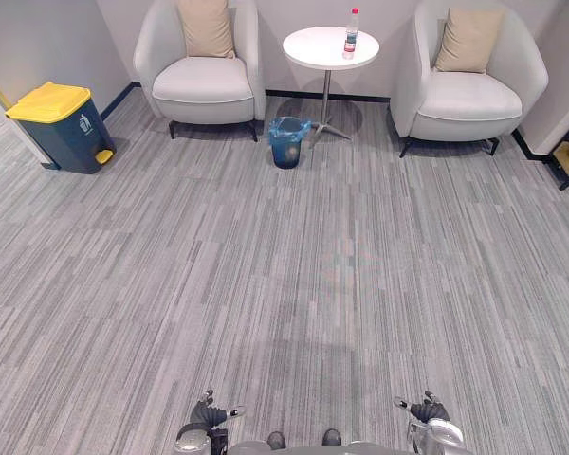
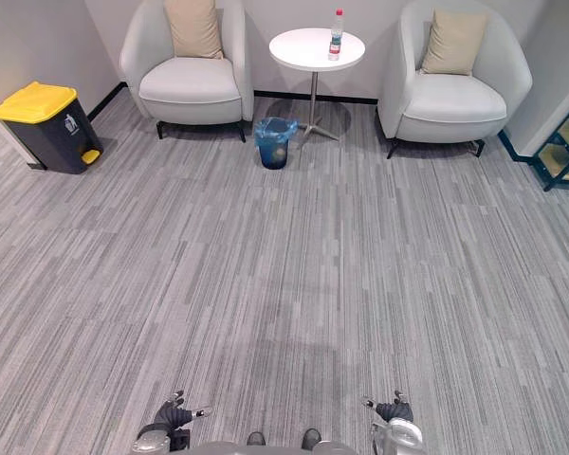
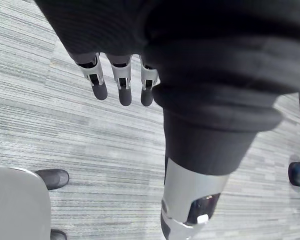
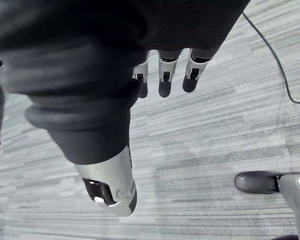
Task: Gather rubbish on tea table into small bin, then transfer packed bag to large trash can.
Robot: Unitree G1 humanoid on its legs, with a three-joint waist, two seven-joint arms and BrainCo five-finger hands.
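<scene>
Left eye view, left to right: large trash can (image 1: 62, 126), yellow lid; left hand (image 1: 207, 414) hanging low over carpet (image 1: 284, 284), fingers (image 3: 124, 90) straight and apart, empty; small bin (image 1: 287, 142), blue-lined, just beside tea table (image 1: 313, 49); bottle (image 1: 351, 34) upright on the table; right hand (image 1: 425, 409) hanging likewise, fingers straight, empty.

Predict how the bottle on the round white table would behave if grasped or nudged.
The bottle is tall, narrow and upright, so a sideways nudge would probably tip it. Being round, it would then likely roll, and it stands between the middle and the rim of the table. It looks like clear plastic, so probably light and slightly squeezable.
</scene>
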